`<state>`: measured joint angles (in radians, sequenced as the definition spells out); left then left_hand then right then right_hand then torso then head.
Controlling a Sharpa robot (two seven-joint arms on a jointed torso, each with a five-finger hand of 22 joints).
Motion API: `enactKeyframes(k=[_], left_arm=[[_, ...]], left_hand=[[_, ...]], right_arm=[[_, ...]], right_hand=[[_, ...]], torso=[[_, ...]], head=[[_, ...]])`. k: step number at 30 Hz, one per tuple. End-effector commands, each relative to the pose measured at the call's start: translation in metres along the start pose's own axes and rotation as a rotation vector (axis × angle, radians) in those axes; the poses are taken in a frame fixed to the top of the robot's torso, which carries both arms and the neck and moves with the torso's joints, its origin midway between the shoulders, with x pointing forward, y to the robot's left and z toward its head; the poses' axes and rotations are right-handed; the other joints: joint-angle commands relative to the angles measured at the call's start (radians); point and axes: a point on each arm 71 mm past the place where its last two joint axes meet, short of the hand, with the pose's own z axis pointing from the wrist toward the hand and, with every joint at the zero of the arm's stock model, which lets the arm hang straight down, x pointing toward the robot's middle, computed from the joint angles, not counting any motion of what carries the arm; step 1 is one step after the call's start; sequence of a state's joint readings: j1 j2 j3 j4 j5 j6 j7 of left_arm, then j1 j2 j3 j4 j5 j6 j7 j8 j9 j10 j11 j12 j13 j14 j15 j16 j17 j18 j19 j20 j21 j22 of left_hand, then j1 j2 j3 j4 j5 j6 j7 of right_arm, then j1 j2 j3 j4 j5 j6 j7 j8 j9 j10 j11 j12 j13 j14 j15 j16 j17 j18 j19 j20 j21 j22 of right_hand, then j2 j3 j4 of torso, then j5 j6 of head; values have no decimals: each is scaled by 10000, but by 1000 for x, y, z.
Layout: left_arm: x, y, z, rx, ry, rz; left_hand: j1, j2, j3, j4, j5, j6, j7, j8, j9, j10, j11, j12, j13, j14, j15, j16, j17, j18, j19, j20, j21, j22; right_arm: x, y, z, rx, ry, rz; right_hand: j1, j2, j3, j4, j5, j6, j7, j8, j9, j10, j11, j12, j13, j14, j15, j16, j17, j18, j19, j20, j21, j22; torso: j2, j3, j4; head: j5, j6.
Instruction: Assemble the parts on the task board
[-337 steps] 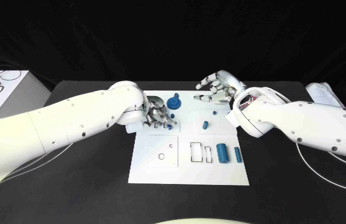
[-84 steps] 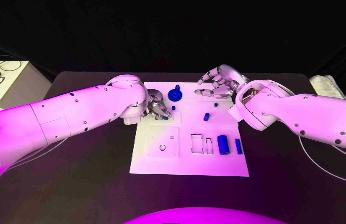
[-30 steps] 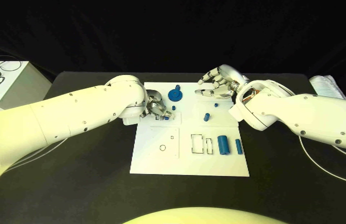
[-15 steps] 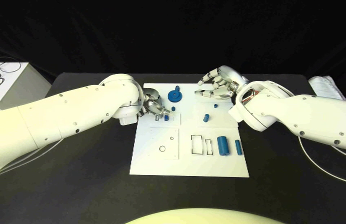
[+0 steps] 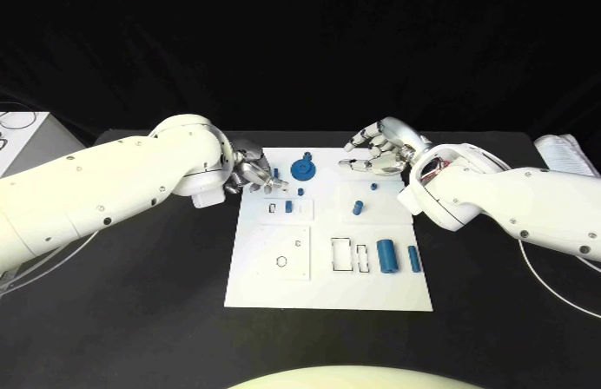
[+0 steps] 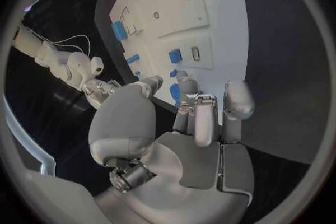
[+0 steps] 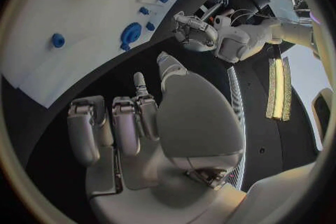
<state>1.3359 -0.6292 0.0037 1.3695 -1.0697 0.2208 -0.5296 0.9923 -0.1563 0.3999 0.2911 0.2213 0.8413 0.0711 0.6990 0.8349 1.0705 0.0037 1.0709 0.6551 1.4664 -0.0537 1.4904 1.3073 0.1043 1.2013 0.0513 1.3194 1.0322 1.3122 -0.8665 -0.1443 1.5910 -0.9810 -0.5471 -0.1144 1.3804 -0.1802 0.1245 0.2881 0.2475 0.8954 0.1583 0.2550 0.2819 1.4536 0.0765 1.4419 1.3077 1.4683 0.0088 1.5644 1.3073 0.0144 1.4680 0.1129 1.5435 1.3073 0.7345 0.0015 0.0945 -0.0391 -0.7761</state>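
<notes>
Left hand (image 5: 252, 174), fingers loosely curled and grasping nothing, hovers nearest the small blue part (image 5: 288, 206) (upright, just board-inward); right hand (image 5: 379, 150) likewise empty.

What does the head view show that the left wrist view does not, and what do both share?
Head view: the left arm's white forearm and a white box at the table's edge. Left wrist view: the left hand from behind, palm bare, fingers apart, holding nothing. Both: the task board, its blue parts and the right hand.
</notes>
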Motion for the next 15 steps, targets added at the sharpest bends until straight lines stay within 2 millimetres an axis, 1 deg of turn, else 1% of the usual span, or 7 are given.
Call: enactKeyframes(k=[1, 2, 3, 5, 7, 11, 15], left_arm=[[-14, 4, -1, 47, -217, -716], [-21, 7, 0, -1, -375, -974], [-25, 9, 1, -34, -492, -1137], [-31, 12, 3, -84, -689, -1362], [-38, 14, 5, -128, -868, -1534], [-48, 16, 8, -199, -1025, -1630], [-55, 15, 14, -269, -973, -1581]], left_hand=[[238, 47, -70, 9, 53, -263, 215, -377, -272, -577, 193, -450, -617, 200, 186, -218, 919, 165, -358, 166, -309, -480], [373, 84, -106, 14, 76, -419, 334, -681, -524, -624, 294, -461, -652, 191, 275, -211, 908, 174, -343, 257, -341, -484], [444, 82, -127, 7, 74, -475, 391, -814, -642, -658, 344, -477, -672, 176, 320, -220, 882, 178, -347, 294, -360, -502], [631, 57, -198, 12, 82, -708, 555, -1214, -990, -764, 487, -541, -744, 140, 440, -239, 818, 197, -381, 396, -426, -584], [684, 27, -240, 10, 82, -725, 585, -1298, -1088, -755, 514, -532, -758, 150, 466, -222, 834, 195, -356, 425, -420, -563], [735, -84, -359, 13, 62, -715, 612, -1391, -1224, -709, 539, -500, -777, 188, 491, -175, 888, 185, -284, 459, -384, -487], [757, -145, -422, 11, 54, -721, 623, -1431, -1281, -718, 551, -503, -790, 183, 502, -176, 875, 187, -282, 471, -389, -491]], right_arm=[[0, 0, 0, -146, -1, -27], [-1, 0, 0, -142, -33, -14], [-1, -1, 0, -140, -54, -5], [-2, -1, 0, -137, -81, 5], [-2, -1, 1, -131, -105, 10], [-2, -2, 1, -124, -130, 15], [-2, -2, 1, -125, -144, 21]], right_hand=[[-102, -16, -58, 27, -1, -104, -2, 68, 17, -67, -5, -64, 1453, 973, -64, -15, 2453, -58, 869, -73, -54, 2413], [-103, -15, -58, 27, 0, -105, -2, 69, 17, -88, -5, -87, 1433, 972, -64, -17, 2449, -55, 864, -73, -66, 2406], [-103, -15, -58, 27, 0, -105, -2, 69, 17, -88, -5, -87, 1433, 972, -64, -17, 2449, -55, 864, -73, -66, 2406], [-105, -13, -58, 27, 0, -106, -2, 70, 17, -103, -5, -104, 1418, 971, -64, -19, 2444, -51, 857, -73, -81, 2396], [-105, -13, -58, 27, 0, -106, -2, 70, 17, -103, -5, -104, 1418, 971, -64, -19, 2444, -51, 857, -73, -81, 2396], [-105, -13, -58, 27, 0, -106, -2, 70, 17, -103, -5, -104, 1418, 971, -64, -19, 2444, -51, 857, -73, -81, 2396], [-105, -13, -58, 27, 0, -106, -2, 70, 17, -103, -5, -104, 1418, 971, -64, -19, 2444, -51, 857, -73, -81, 2396]], torso=[[8, -1, 3], [11, -1, 0], [15, -1, 0], [37, -8, -11], [48, -22, -15], [82, -24, -31], [112, -26, -35]], head=[[3, 37], [12, 71], [14, 86], [14, 147], [5, 188], [32, 252], [23, 254]])
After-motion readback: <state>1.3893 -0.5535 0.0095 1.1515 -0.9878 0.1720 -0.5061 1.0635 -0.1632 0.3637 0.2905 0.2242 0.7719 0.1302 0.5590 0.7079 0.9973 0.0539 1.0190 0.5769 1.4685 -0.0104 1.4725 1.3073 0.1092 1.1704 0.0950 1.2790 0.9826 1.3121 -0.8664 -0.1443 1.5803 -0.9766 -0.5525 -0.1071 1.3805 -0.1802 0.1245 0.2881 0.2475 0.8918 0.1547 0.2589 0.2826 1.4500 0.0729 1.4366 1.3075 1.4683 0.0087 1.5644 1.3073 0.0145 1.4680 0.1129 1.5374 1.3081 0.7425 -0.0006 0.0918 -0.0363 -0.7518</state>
